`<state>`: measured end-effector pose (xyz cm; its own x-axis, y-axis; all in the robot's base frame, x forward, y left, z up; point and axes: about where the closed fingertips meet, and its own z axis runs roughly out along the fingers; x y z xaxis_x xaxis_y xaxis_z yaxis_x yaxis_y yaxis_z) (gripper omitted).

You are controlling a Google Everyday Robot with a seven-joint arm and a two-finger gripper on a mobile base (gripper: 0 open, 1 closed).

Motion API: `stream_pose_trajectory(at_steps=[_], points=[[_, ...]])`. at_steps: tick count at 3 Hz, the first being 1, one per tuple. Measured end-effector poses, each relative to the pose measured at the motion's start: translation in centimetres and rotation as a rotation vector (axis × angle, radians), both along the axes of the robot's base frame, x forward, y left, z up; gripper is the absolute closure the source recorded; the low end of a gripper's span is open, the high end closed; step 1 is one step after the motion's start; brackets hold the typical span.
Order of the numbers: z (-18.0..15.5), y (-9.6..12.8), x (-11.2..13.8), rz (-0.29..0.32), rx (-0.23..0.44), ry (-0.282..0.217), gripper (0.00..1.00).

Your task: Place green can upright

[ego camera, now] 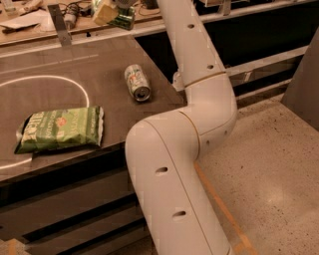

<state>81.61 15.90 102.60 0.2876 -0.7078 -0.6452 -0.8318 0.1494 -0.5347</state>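
My gripper [110, 13] is at the top edge of the view, above the far edge of the dark table [104, 60]. It is shut on the green can [124, 19], which it holds in the air, tilted, with only part of its dark green body showing beside a beige finger [101, 14]. The top of the gripper is cut off by the frame. My white arm [199, 74] runs from the lower middle up to it.
A paler silver-white can [137, 82] with green and red markings lies on its side near the table's right edge. A flat green chip bag [62, 128] lies at the front left. A white circle [82, 92] is drawn on the tabletop. Clutter sits on the back ledge [30, 20].
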Motion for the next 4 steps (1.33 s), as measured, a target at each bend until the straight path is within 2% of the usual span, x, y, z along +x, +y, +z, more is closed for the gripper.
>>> stream_pose_trajectory(at_steps=[1,2,4], points=[[2.7,-3.7,0.5,-0.053,0.080,-0.047,1.00],[2.5,-3.6,0.5,-0.052,0.083,-0.045,1.00],[3.5,-1.4,-0.6,0.015,0.207,-0.012,1.00]])
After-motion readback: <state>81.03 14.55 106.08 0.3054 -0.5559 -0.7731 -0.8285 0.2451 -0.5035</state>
